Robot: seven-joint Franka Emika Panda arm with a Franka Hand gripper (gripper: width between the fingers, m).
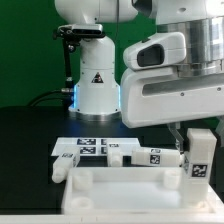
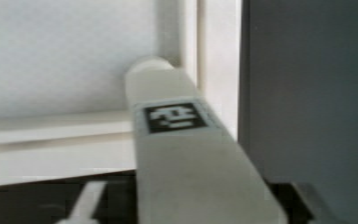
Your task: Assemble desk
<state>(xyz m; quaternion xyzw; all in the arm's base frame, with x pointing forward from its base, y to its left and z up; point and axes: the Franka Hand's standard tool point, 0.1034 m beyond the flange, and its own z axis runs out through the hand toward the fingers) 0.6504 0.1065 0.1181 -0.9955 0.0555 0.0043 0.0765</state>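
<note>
The white desk tabletop (image 1: 120, 190) lies at the front of the black table, rim up. My gripper (image 1: 197, 138) is shut on a white square-bar leg (image 1: 200, 160) with a tag sticker. It holds the leg upright over the tabletop's corner on the exterior view's right. In the wrist view the leg (image 2: 185, 150) runs from my gripper (image 2: 194, 208) down to the tabletop's rimmed corner (image 2: 179, 70). Its tip is at the corner, and the socket under it is hidden. Whether the tip touches the panel I cannot tell.
Other white legs lie behind the tabletop: one (image 1: 155, 156) in the middle, one just right of it and one (image 1: 66, 164) at the exterior view's left. The marker board (image 1: 90, 148) lies behind them. The white robot base (image 1: 95, 85) stands at the back.
</note>
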